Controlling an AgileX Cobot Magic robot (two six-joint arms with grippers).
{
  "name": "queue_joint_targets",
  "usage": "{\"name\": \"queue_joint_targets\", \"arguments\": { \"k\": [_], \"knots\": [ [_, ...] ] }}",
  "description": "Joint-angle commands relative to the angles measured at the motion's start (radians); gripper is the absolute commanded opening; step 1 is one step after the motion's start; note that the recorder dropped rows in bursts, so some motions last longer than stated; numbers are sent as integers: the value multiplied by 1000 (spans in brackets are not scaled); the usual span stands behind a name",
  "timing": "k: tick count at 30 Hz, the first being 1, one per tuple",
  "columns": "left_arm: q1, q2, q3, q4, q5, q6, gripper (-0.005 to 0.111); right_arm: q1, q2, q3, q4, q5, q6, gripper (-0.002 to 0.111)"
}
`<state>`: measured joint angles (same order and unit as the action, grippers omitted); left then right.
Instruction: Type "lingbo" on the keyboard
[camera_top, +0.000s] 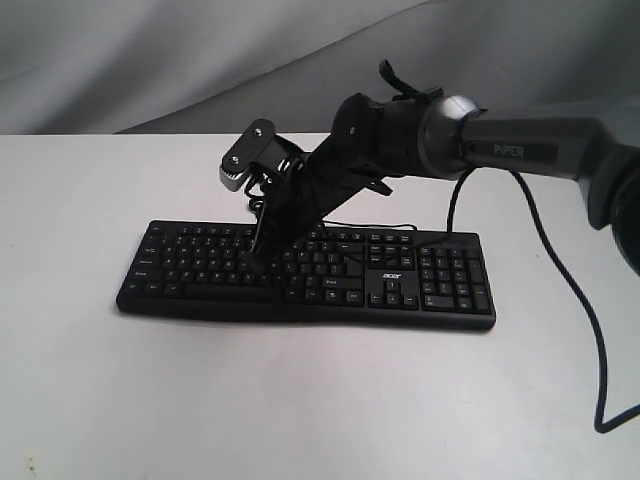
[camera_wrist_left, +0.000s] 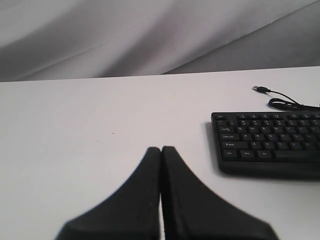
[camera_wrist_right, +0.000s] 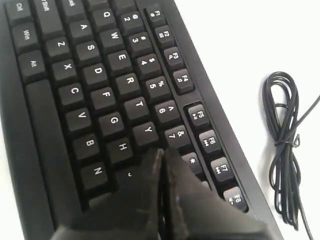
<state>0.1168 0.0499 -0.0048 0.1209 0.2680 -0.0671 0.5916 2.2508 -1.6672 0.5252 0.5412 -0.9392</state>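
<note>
The black keyboard (camera_top: 300, 275) lies flat on the white table (camera_top: 90, 380), number pad to the right. My right gripper (camera_top: 262, 252) reaches in from the upper right and is shut, its tips down on the middle of the letter keys. In the right wrist view the closed fingertips (camera_wrist_right: 163, 152) sit just past the Y key (camera_wrist_right: 147, 131), over the spot between H, J and 7. The left gripper (camera_wrist_left: 161, 149) is shut and empty, hovering over bare table left of the keyboard (camera_wrist_left: 270, 140); it does not show in the exterior view.
The keyboard's thin black USB cable (camera_wrist_right: 286, 145) lies coiled on the table behind the keyboard, its plug (camera_wrist_left: 259, 89) loose. A thicker black cable (camera_top: 580, 330) hangs from the right arm to the table at the right. Grey cloth (camera_top: 150, 60) backs the table.
</note>
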Motion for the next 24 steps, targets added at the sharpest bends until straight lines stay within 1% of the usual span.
{"name": "queue_joint_targets", "arguments": {
  "k": [1, 24],
  "knots": [
    [1, 2, 5, -4, -6, -2, 1, -2, 14, -4, 13, -14, 7, 0],
    [1, 10, 5, -4, -6, -2, 1, -12, 41, -4, 5, -18, 11, 0]
  ]
}}
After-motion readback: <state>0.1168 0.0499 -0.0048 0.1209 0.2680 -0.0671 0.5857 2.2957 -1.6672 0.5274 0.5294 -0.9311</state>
